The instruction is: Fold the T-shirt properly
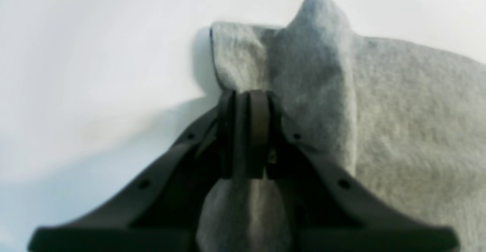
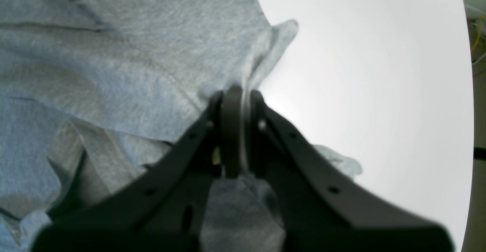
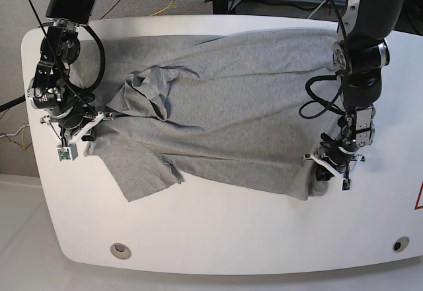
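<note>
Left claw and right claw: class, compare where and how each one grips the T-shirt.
The left claw pinches a corner of the T-shirt at its hem end; the right claw pinches an edge at the sleeve end. Cloth lies fairly flat by the left claw, rumpled and folded over by the right claw. Both are shut on grey fabric, the left low over the white table, the right higher up.

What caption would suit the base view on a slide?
Two black robot hands, left and right, pinch opposite edges of a wrinkled heather-grey T-shirt on a white table.
</note>
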Controlling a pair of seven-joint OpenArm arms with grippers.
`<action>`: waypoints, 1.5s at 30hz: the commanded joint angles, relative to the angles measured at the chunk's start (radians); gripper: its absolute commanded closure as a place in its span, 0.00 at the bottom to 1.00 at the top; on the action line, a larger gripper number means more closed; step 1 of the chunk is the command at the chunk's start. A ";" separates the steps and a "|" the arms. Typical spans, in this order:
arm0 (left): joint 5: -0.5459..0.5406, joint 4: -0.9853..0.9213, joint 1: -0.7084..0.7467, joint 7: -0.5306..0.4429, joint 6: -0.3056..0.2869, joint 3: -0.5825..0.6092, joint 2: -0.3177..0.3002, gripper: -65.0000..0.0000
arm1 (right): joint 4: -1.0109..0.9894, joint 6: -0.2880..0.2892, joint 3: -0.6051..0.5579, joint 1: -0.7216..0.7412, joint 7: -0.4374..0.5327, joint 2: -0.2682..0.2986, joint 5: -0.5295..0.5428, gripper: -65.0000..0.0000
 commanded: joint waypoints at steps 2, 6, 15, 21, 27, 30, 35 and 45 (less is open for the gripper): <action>0.049 -0.011 0.012 0.130 -0.017 0.005 0.011 0.93 | 0.019 0.002 0.007 0.017 0.022 0.014 0.011 0.94; 0.049 -0.011 0.012 0.130 -0.017 0.004 0.009 0.93 | 0.019 0.002 0.007 0.017 0.022 0.012 0.011 0.94; 0.047 -0.011 0.012 0.133 -0.019 0.001 -0.008 0.93 | 0.019 0.002 0.007 0.017 0.022 0.012 0.011 0.94; -0.004 -0.009 0.009 0.179 -0.036 -0.006 -0.015 0.93 | 0.019 0.002 0.007 0.017 0.022 0.014 0.011 0.94; -0.083 0.049 0.006 0.279 -0.133 -0.006 -0.040 0.96 | 0.021 0.000 0.007 0.020 0.022 0.014 0.011 0.94; -0.100 0.130 0.014 0.357 -0.137 -0.006 -0.040 0.96 | 0.021 0.000 0.007 0.022 0.022 0.012 0.011 0.94; -0.108 0.281 0.059 0.491 -0.139 -0.007 -0.040 0.96 | 0.021 0.000 0.007 0.022 0.022 0.009 0.011 0.94; -0.108 0.600 0.161 0.719 -0.140 -0.010 -0.032 0.96 | 0.021 0.000 0.007 0.020 0.022 0.009 0.011 0.94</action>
